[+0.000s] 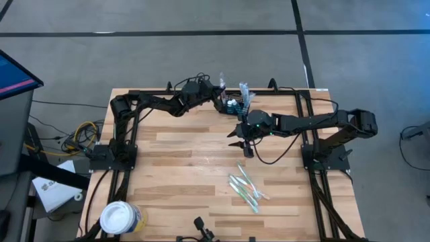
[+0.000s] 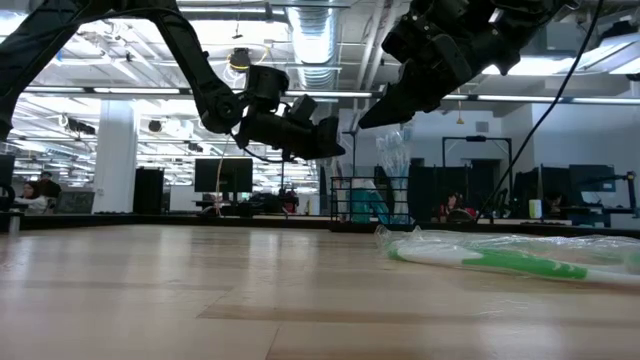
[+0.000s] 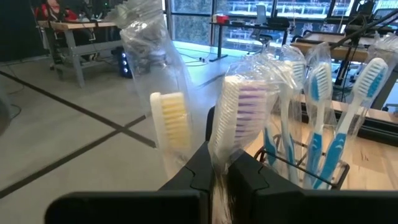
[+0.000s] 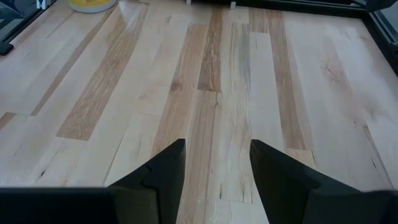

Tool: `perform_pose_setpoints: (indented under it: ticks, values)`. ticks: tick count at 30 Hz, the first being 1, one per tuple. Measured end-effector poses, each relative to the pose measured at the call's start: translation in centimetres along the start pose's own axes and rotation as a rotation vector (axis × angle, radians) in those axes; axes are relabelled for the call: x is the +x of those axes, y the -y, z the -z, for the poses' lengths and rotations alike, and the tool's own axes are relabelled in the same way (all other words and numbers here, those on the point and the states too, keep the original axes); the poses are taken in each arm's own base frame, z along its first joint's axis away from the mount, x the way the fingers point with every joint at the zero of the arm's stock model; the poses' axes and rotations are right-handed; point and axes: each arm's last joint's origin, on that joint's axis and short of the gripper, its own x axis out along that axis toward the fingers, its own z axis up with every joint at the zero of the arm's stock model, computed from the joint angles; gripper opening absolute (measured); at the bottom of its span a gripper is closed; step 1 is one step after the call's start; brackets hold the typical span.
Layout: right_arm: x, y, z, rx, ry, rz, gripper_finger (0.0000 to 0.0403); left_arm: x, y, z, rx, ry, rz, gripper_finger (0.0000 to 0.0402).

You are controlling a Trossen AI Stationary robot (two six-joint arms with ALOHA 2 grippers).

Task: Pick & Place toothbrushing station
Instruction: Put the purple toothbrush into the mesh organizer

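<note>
Toothbrushing station (image 1: 234,105) sits at the table's far edge, near its middle: light wire mesh, stiff, tippy under its tall wrapped brushes, best taken by a rim wire. Left tool (image 3: 214,177) is clamped on a purple-bristled wrapped toothbrush (image 3: 239,118) beside it; crinkly film looks slippery. Right tool (image 4: 214,168) hangs open over bare boards mid-table, with open room toward the loose wrapped toothbrushes (image 1: 246,189) near the front edge.

Two dark jointed arms, black cables, wedge-shaped black fingers (image 4: 161,171).
</note>
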Motion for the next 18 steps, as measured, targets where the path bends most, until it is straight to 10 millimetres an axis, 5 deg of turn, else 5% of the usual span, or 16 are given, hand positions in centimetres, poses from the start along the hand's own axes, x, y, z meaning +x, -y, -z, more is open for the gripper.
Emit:
perform_pose_setpoints:
  ticks: [18]
  values:
    - [0.00,-0.01,0.00,0.000,0.000,0.000,0.0170,-0.01,0.01,0.46,-0.008,-0.047,0.001,0.0088]
